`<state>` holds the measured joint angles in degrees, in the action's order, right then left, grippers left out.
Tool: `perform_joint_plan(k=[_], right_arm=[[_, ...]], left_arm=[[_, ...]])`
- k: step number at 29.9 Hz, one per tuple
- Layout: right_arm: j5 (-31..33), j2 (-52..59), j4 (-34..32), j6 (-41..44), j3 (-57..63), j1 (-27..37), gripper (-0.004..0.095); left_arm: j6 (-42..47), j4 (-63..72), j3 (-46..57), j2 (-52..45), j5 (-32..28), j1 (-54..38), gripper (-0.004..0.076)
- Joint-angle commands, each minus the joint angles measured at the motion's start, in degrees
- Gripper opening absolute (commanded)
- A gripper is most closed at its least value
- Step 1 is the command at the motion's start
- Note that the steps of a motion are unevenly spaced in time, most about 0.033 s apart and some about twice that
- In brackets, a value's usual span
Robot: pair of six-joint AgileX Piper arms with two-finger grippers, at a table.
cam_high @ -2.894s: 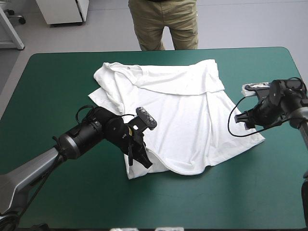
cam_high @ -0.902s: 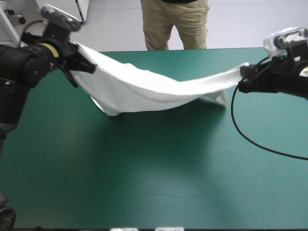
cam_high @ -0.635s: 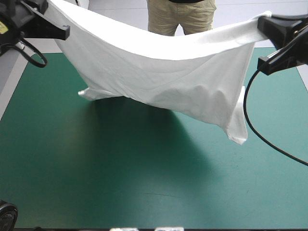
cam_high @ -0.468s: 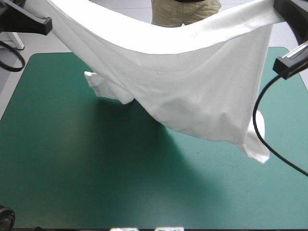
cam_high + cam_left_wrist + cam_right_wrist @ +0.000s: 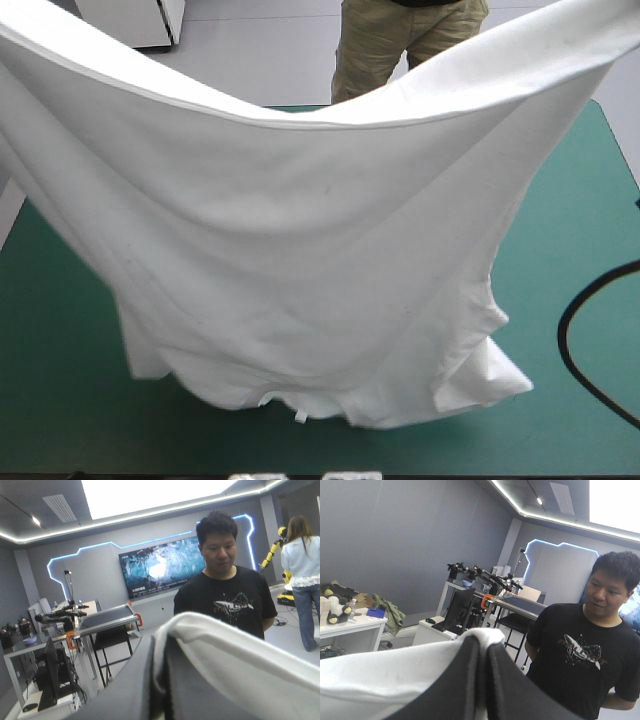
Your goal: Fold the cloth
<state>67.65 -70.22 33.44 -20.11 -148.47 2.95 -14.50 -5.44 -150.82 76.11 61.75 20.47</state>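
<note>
— Two black fin-fingered pincers, the left gripper [image 5: 161,647] and the right gripper [image 5: 483,650]: what have they got?
— Each is clenched on the upper edge of the white short-sleeved cloth T-shirt [image 5: 300,250].
— And the shirt lies where?
— Below them, a wide curtain with its long axis running arm to arm and its collar low over the teal-green table cover [image 5: 590,240]. Both arms are raised high and spread wide, neither nearer; laying it flat looks next

A teal-green cover [image 5: 585,215] lies smooth over the table [image 5: 40,300].
</note>
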Motion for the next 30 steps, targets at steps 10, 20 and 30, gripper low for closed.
perform_joint_plan(k=[10, 20, 30], right_arm=[[-6.29, -13.63, 1.3, 1.64, 7.26, 0.04, -0.0013], [-20.06, -25.11, 10.5, -8.17, 4.84, 0.04, -0.0013], [-20.38, -25.11, 10.61, -10.04, -2.59, 0.04, -0.0013]], left_arm=[[3.63, -4.14, 11.42, 12.2, -10.39, -0.03, -0.0009], [12.41, -15.35, 6.24, 19.16, -34.16, -0.03, -0.0009], [12.41, -17.66, 0.27, 20.55, -32.81, -0.03, -0.0009]])
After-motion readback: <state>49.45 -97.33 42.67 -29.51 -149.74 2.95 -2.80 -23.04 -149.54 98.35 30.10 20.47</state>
